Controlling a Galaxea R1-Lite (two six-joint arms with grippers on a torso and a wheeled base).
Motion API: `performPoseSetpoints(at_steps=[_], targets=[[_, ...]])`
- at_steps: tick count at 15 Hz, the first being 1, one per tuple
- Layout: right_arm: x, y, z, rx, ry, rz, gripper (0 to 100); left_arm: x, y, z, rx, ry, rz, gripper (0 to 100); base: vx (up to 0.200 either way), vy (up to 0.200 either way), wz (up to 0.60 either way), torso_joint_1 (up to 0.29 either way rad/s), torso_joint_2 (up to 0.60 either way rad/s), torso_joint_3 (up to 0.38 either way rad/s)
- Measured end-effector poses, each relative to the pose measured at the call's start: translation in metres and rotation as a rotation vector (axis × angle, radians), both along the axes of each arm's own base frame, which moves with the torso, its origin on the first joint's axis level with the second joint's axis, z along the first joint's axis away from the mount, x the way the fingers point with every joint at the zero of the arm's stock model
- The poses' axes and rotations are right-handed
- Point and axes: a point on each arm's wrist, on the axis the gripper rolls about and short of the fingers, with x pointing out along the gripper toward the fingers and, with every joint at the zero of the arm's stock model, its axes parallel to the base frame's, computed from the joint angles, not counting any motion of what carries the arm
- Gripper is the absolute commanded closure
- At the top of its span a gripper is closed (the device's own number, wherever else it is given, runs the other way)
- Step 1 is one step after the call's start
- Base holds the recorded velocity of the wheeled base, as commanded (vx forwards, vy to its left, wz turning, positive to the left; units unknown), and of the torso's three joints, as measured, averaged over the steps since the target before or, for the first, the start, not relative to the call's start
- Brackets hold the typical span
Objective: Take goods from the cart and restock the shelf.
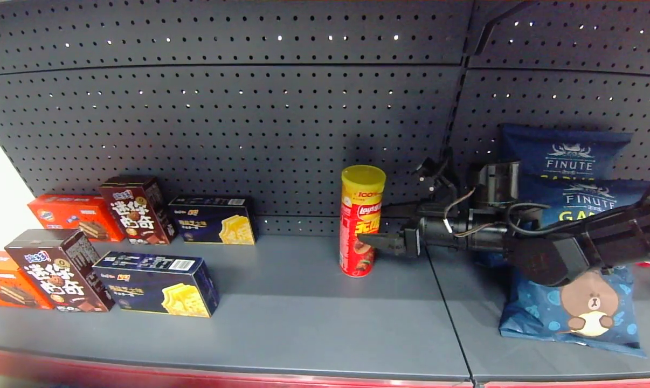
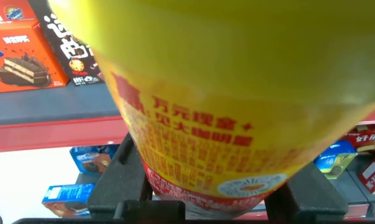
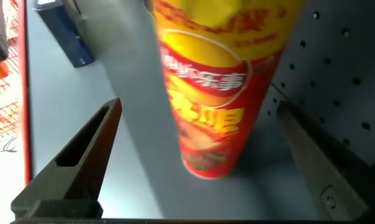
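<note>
Right gripper is open, fingers either side of the can, not touching it. Can stands upright on the shelf, well right of the boxes. Left gripper grips a second can.

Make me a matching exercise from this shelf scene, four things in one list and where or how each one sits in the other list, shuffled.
Things:
1. red chip can
2. blue bags
3. orange boxes
4. right gripper

Places or states:
A. right end of the shelf
B. open, a finger on either side of the can
C. left end of the shelf
D. standing upright mid-shelf

Pairs: 1-D, 2-A, 3-C, 4-B
</note>
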Motion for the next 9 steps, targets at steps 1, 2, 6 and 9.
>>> performPoseSetpoints(at_steps=[1,2,6,9], targets=[[0.005,0.002,-0.003,0.003,-0.006,0.009,0,0.0,0.0,0.0,-0.002,0.0,0.0,100,0.0,0.0,0.0,0.0,0.0,0.0],[0.009,0.004,-0.006,0.006,-0.007,0.021,0,0.0,0.0,0.0,-0.006,0.001,0.0,100,0.0,0.0,0.0,0.0,0.0,0.0],[0.02,0.011,-0.016,0.008,-0.001,0.047,0,0.0,0.0,0.0,-0.013,0.001,0.0,100,0.0,0.0,0.0,0.0,0.0,0.0],[0.026,0.017,-0.022,0.015,-0.004,0.072,0,0.0,0.0,0.0,-0.012,0.001,0.0,100,0.0,0.0,0.0,0.0,0.0,0.0]])
